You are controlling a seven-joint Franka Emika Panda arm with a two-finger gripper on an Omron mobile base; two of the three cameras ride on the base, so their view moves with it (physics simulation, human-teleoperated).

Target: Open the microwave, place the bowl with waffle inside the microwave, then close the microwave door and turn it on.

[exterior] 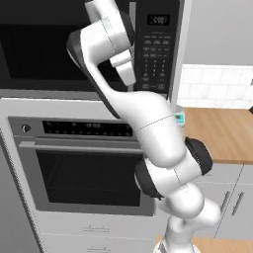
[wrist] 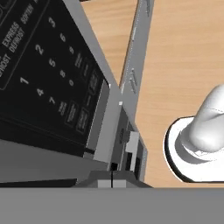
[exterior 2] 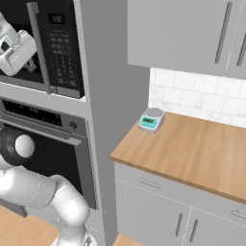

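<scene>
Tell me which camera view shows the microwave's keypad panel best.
The hand view: the keypad panel is close enough to read its digits and "EXPRESS DEFROST" labels. The left base view shows the whole panel with its display, smaller and partly behind the arm. The right base view shows it narrow and at a slant beside the door handle.

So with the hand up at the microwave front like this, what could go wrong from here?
The gripper sits close to the keypad panel, so a stray brush could press a wrong key. In the right base view the hand crowds the door's vertical handle and could knock it. Whether the fingers are open or shut cannot be told, so the contact is hard to judge.
</scene>
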